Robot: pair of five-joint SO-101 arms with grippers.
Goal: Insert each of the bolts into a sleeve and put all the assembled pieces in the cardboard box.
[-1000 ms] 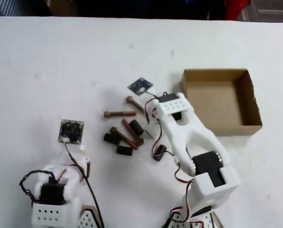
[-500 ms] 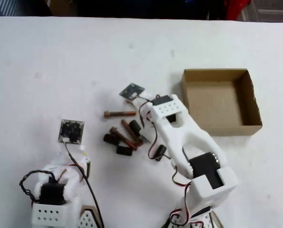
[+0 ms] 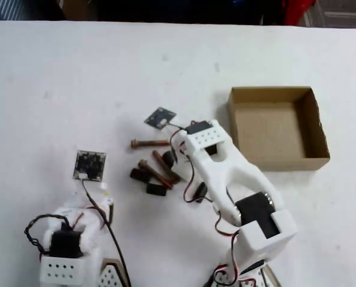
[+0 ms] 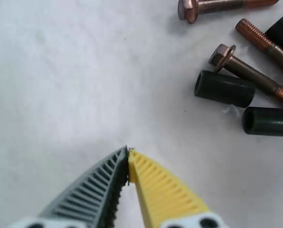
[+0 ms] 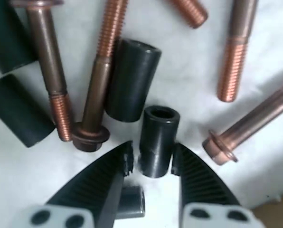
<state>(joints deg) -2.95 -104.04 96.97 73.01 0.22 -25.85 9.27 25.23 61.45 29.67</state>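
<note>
Nearest, the left claw (image 4: 128, 156) hangs low over bare table (image 3: 76, 72), its grey and yellow tips pressed together on nothing. It sits short of the parts, likely parked so the other arm has the pile to itself. Further out, the right claw (image 5: 153, 159) is spread astride one black sleeve (image 5: 158, 137), with a finger just beside each flank and slim gaps showing, so the grip looks lined up but not closed. That sleeve lies at mid-table in the scatter of copper bolts (image 3: 150, 143) and other sleeves (image 4: 224, 89), all loose and none yet joined. Beyond and to the right, the cardboard box (image 3: 319, 128) stands with nothing in it, apart from the pile.

Against a second ago, the right arm has swung left, away from the box's near corner and over the pile, covering a bolt that lay open to view. The left arm has not stirred.
</note>
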